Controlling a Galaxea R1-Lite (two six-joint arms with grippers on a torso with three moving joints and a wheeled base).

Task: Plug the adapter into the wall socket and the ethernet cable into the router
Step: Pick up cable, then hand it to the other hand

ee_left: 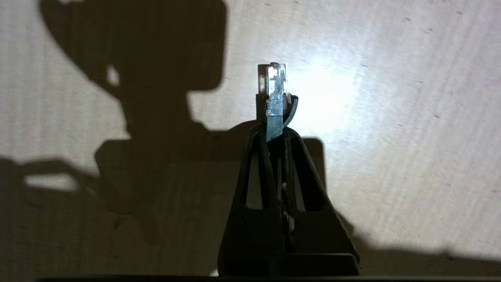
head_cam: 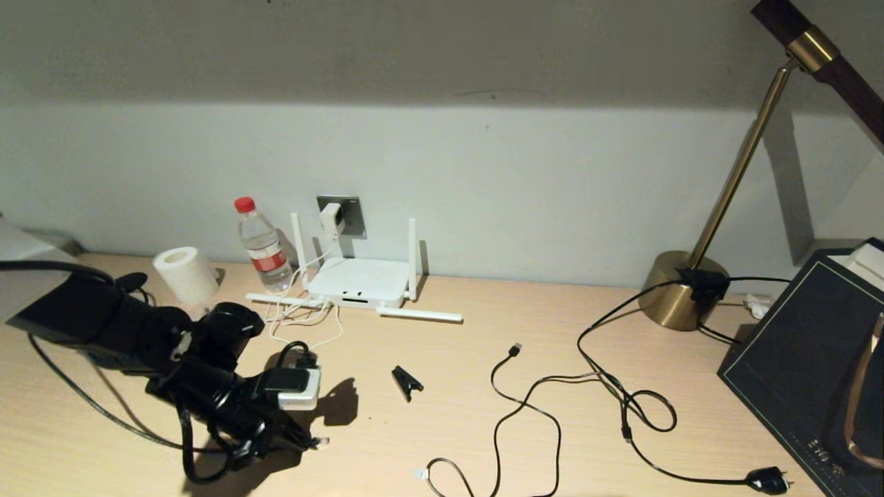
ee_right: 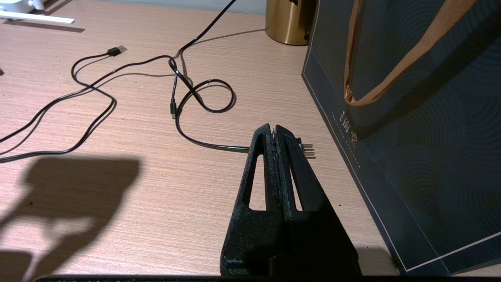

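Gripping the clear connector of the ethernet cable (ee_left: 274,94), the left pincer (head_cam: 309,440) hovers low over the front-left of the worktop (head_cam: 456,414), fingers clenched on the plug, whose tip pokes out beyond them. The adapter (head_cam: 332,218) already sits in the wall socket (head_cam: 351,215) at the back, its thin white cord dropping to the router (head_cam: 359,281), which lies just below the socket with two antennas upright and two folded flat on the worktop. Between pincer and router lie loops of white cord (head_cam: 304,321); a water bottle (head_cam: 263,244) and a toilet roll (head_cam: 185,275) stand to the router's left. A small black clip (head_cam: 407,382) and a black USB cable (head_cam: 514,350) lie mid-worktop (well clear of the router). The right pincer (ee_right: 275,131) is clenched on nothing, hanging beside a dark gift bag (ee_right: 411,117), above the lamp cord's plug (head_cam: 768,479); the brass lamp base (head_cam: 680,290) stands behind
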